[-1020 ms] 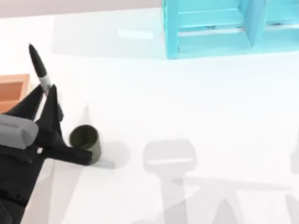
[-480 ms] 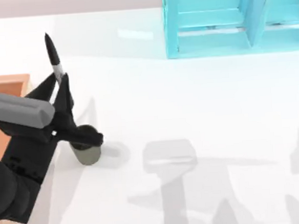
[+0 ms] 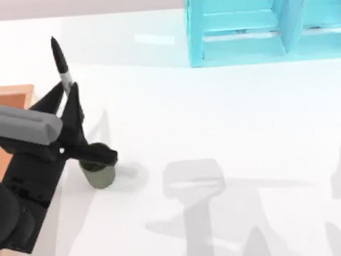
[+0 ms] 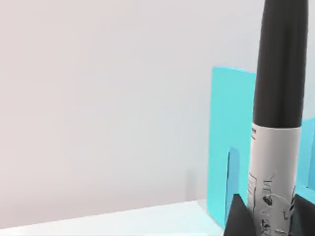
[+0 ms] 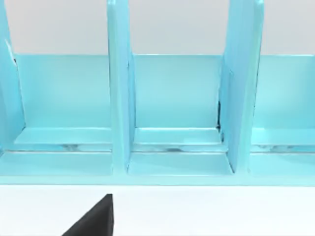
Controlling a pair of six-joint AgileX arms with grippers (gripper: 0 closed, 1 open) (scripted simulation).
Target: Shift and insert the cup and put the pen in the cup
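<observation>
My left gripper [image 3: 68,97] is shut on the pen [image 3: 59,56], which it holds nearly upright with the black cap on top. In the left wrist view the pen [image 4: 278,98] rises between the gripper's [image 4: 268,223] dark fingertips, its white-grey printed barrel below the cap. The olive-green cup [image 3: 99,175] stands on the white table just below and to the right of this gripper. A black end lies across the cup's mouth and hides most of the opening. A dark part of my right gripper [image 5: 93,221] faces the blue shelf.
A light-blue shelf unit [image 3: 239,23] with upright dividers [image 5: 120,98] stands at the far right of the table. An orange-brown box [image 3: 7,98] sits at the left edge behind my left arm. Open white table [image 3: 216,113] lies to the right of the cup.
Over the last second my left arm carried the pen farther back and to the right, bringing its lower end over the cup's mouth. Since half a second ago it has barely moved.
</observation>
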